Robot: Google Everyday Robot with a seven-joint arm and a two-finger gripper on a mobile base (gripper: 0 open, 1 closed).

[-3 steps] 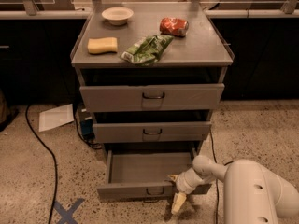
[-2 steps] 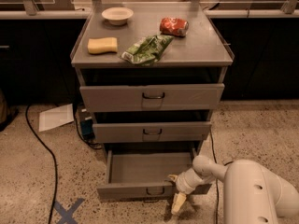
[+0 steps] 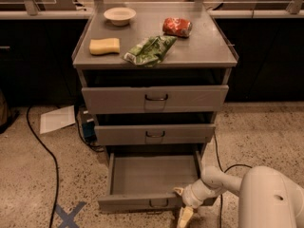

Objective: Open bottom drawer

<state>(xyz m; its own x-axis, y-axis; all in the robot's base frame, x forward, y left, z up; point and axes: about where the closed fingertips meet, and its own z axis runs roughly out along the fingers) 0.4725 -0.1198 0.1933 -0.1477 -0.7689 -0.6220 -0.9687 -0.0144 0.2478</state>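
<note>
The bottom drawer [image 3: 154,176] of the grey metal cabinet stands pulled out toward me, its plain grey tray bare inside. Its narrow front [image 3: 137,202] has a small dark loop handle [image 3: 158,203] at centre. My gripper [image 3: 182,206] is at the right end of that front, just right of the handle, on my white arm [image 3: 266,198] coming from the lower right. One pale finger [image 3: 185,217] hangs below the drawer front. The middle drawer [image 3: 154,134] and the top drawer [image 3: 154,99] are partly pulled out.
On the cabinet top [image 3: 209,46] lie a white bowl [image 3: 119,15], a yellow sponge [image 3: 104,45], a green chip bag [image 3: 151,50] and a red can [image 3: 177,26]. A black cable [image 3: 45,151], a paper sheet [image 3: 57,118] and a blue tape cross [image 3: 69,214] are on the floor at left.
</note>
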